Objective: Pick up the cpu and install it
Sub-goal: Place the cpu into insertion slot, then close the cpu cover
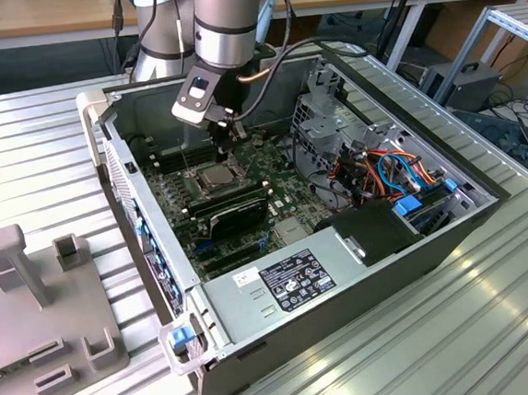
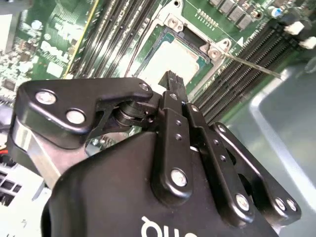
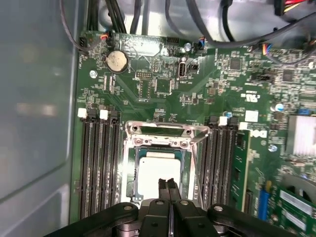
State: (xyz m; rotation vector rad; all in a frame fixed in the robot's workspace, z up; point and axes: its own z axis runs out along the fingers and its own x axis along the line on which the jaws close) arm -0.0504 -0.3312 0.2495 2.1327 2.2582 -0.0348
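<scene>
Already we see the small flat square cpu [image 3: 155, 170] with its dull silver-grey metal top lying inside the dark square socket with a metal frame [image 3: 167, 130]. The socket sits between rows of black memory slots [image 3: 96, 168] on the green motherboard [image 3: 158, 89], and that board lies in the open grey metal computer case [image 1: 366, 310]. Over one edge of the chip the black two-fingered gripper [image 3: 167, 183] hangs with its fingers pressed together on nothing, and we cannot tell whether the tips touch the metal. From above, the silver-grey arm [image 1: 225, 16] reaches down into the case, its gripper pointing down at the socket.
</scene>
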